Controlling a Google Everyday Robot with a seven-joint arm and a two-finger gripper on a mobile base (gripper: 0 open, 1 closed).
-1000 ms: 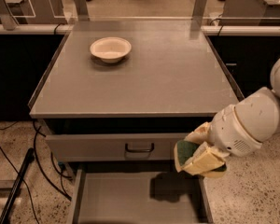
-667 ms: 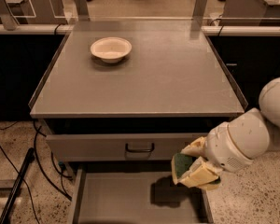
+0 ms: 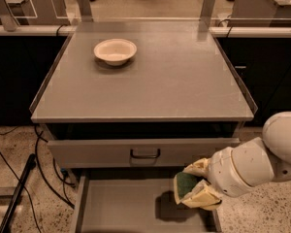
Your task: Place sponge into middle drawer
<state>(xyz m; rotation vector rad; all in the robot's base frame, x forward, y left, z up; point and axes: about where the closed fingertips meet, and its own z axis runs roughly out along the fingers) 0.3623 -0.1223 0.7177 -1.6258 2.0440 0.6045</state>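
Note:
My gripper (image 3: 193, 187) is at the lower right, shut on the sponge (image 3: 185, 184), whose dark green scrub face shows between the cream fingers. It holds the sponge just above the right part of the middle drawer (image 3: 121, 208), a pulled-out grey tray with a flat floor and thin side walls. The sponge's shadow falls on the drawer floor beneath it.
A white bowl (image 3: 115, 51) sits on the grey counter top (image 3: 150, 81) at the back left. A grey drawer front with a black handle (image 3: 145, 154) is above the open drawer. Black cables (image 3: 19, 178) lie on the floor at left.
My gripper has come down and slightly left with the sponge, from in front of the upper drawer's front to low over the open drawer.

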